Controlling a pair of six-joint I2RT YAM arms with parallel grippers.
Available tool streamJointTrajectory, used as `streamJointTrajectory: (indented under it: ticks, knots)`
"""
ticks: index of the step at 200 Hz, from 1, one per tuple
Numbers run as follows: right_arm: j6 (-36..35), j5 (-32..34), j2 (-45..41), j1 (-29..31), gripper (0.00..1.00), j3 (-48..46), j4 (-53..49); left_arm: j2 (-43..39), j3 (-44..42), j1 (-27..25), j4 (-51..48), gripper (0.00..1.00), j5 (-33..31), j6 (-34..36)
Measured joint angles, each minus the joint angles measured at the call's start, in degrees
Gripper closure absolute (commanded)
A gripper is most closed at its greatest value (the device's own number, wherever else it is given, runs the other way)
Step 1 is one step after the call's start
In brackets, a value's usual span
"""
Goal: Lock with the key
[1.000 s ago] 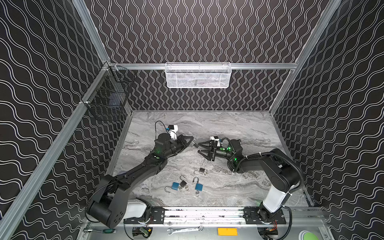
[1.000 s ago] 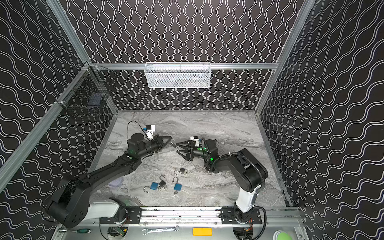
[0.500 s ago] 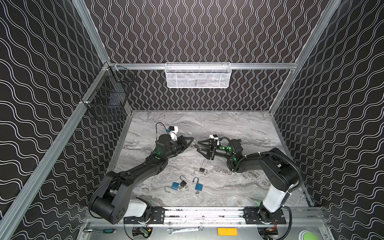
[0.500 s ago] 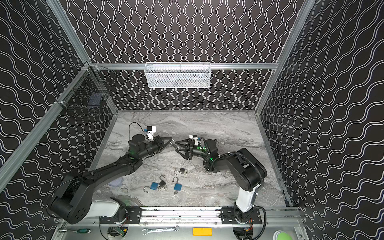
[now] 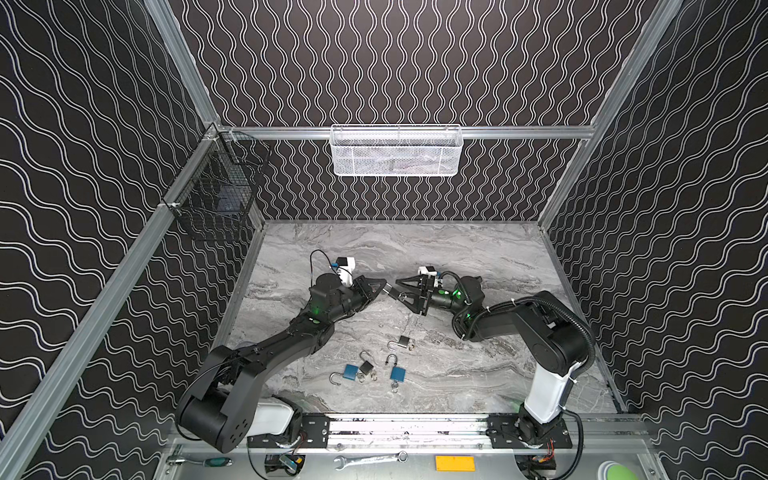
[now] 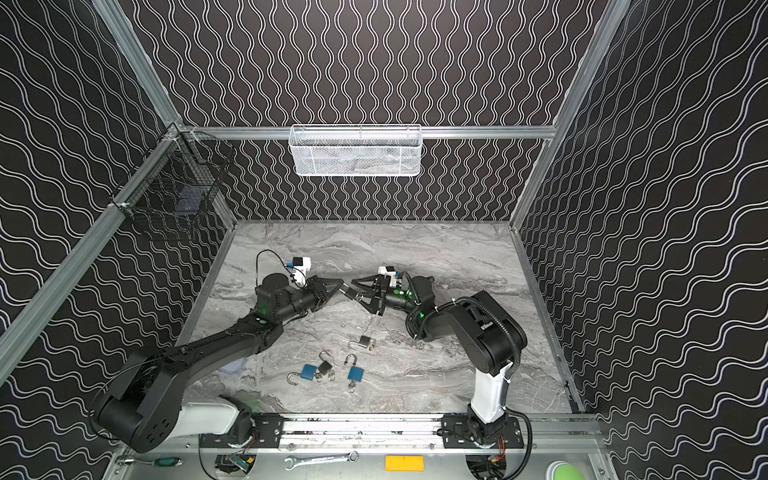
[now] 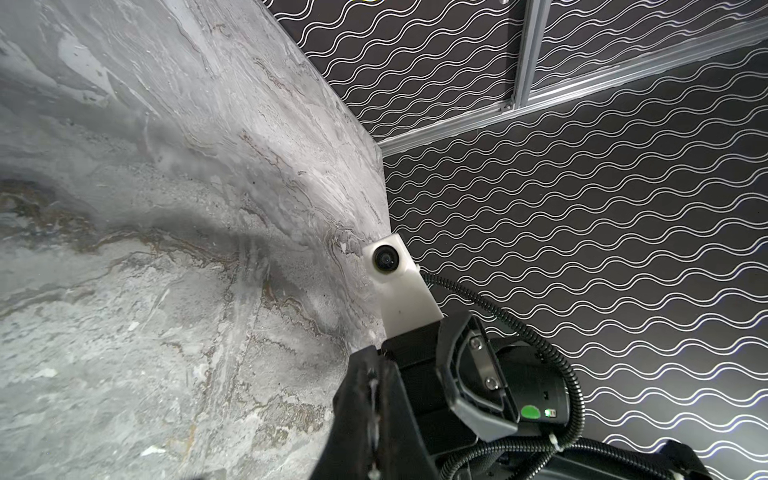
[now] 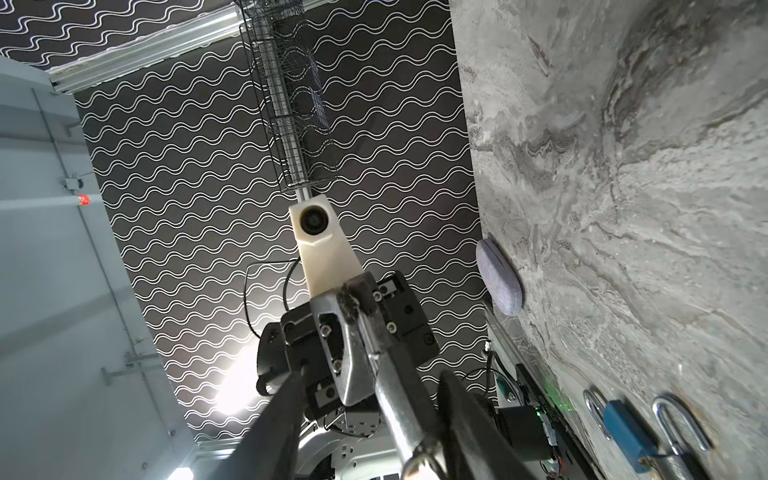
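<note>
My left gripper (image 5: 384,286) (image 6: 341,286) is shut on a small grey padlock (image 5: 392,291) (image 6: 347,291), held above the middle of the marble table. In the right wrist view the padlock (image 8: 395,386) runs from the left gripper's tips down between my right gripper's (image 8: 374,374) spread fingers (image 8: 282,407), close to one of them. A metal ring (image 8: 419,457) hangs at its near end. The key itself I cannot make out. In both top views the right gripper (image 5: 401,291) (image 6: 356,291) meets the left tip to tip, open. The left gripper (image 7: 374,395) shows only its closed fingers in its own wrist view.
Several open padlocks lie nearer the front: two grey ones and two blue ones (image 5: 351,371) (image 5: 397,373). A white mesh basket (image 5: 397,151) hangs on the back wall and a black wire basket (image 5: 216,195) on the left wall. A grey pad (image 8: 498,282) lies by the left arm.
My right gripper has crept in toward the left gripper's tips, around the held padlock, and its jaws have narrowed a little. The left gripper has stayed shut and almost still.
</note>
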Motion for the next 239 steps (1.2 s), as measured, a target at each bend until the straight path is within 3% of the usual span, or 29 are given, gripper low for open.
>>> streamJointTrajectory:
  ticks: [239]
  knots:
    - [-2.99,-0.02,-0.83,-0.02,0.79,-1.22,0.48,1.33,1.09,0.02,2.21,1.0,0.9,-0.44]
